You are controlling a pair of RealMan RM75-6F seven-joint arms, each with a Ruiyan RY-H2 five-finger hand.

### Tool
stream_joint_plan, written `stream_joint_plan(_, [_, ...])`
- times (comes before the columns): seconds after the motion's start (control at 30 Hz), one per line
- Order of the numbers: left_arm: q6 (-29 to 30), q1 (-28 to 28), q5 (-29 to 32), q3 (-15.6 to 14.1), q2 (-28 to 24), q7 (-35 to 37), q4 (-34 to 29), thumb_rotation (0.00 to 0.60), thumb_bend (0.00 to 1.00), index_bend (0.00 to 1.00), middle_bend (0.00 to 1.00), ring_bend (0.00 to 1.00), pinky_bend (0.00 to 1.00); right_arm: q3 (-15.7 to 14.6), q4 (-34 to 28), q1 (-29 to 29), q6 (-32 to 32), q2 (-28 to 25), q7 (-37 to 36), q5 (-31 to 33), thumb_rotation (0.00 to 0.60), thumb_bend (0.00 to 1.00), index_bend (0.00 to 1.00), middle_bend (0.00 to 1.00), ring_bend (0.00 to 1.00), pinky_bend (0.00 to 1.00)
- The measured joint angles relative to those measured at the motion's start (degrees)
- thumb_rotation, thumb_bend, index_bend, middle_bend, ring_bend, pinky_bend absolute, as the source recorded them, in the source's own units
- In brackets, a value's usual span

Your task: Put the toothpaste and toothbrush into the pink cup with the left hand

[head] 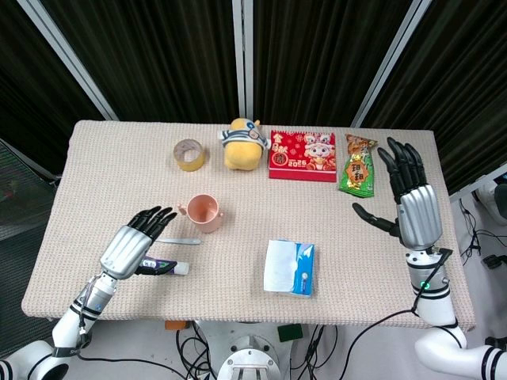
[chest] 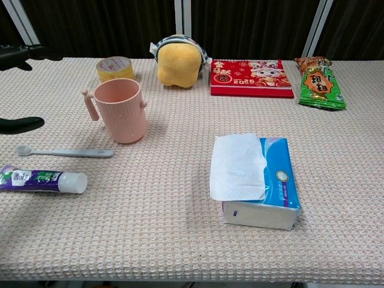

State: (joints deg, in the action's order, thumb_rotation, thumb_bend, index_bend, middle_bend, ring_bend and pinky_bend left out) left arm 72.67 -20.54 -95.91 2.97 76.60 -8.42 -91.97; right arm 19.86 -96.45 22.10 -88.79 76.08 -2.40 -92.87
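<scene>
The pink cup (head: 204,212) (chest: 119,110) stands upright on the beige mat, its handle toward the left. A pale toothbrush (head: 182,241) (chest: 66,152) lies flat just in front of the cup. The purple toothpaste tube (head: 165,267) (chest: 41,179) with a white cap lies nearer the front edge. My left hand (head: 136,240) hovers over the tube's left end with its fingers spread, holding nothing; only its dark fingertips (chest: 21,124) show at the chest view's left edge. My right hand (head: 408,194) is raised at the far right, fingers spread and empty.
A tissue pack (head: 290,267) (chest: 255,180) lies in the middle front. Along the back sit a tape roll (head: 190,153) (chest: 115,68), a yellow plush toy (head: 242,143) (chest: 177,61), a red calendar (head: 303,154) (chest: 251,77) and a green snack bag (head: 358,165) (chest: 320,82).
</scene>
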Motion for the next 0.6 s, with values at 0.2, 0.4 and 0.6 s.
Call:
stream_joint_plan(0.2, [1.39, 0.39, 0.8, -0.19, -0.15, -0.04, 0.4, 0.224, 0.15, 0.05, 0.06, 0.07, 0.18, -0.32, 4.36, -0.09, -2.83, 1.95, -5.28, 0.07, 0.6, 0.37, 0.0, 0.0, 0.0, 0.0])
stream_joint_plan(0.4, [2.11, 0.93, 0.67, -1.47, -0.81, 0.0, 1.28, 0.27, 0.15, 0.06, 0.07, 0.08, 0.18, -0.58, 7.61, -0.29, -5.0, 2.03, -3.74, -0.74, 0.6, 0.37, 0.0, 0.0, 0.0, 0.0])
stream_joint_plan(0.6, [-1.97, 1.07, 2.17, -4.27, -1.08, 0.88, 2.92, 0.337, 0.16, 0.16, 0.12, 0.12, 0.27, -0.65, 8.48, -1.04, -5.78, 1.46, -3.75, 0.88, 0.6, 0.37, 0.0, 0.0, 0.0, 0.0])
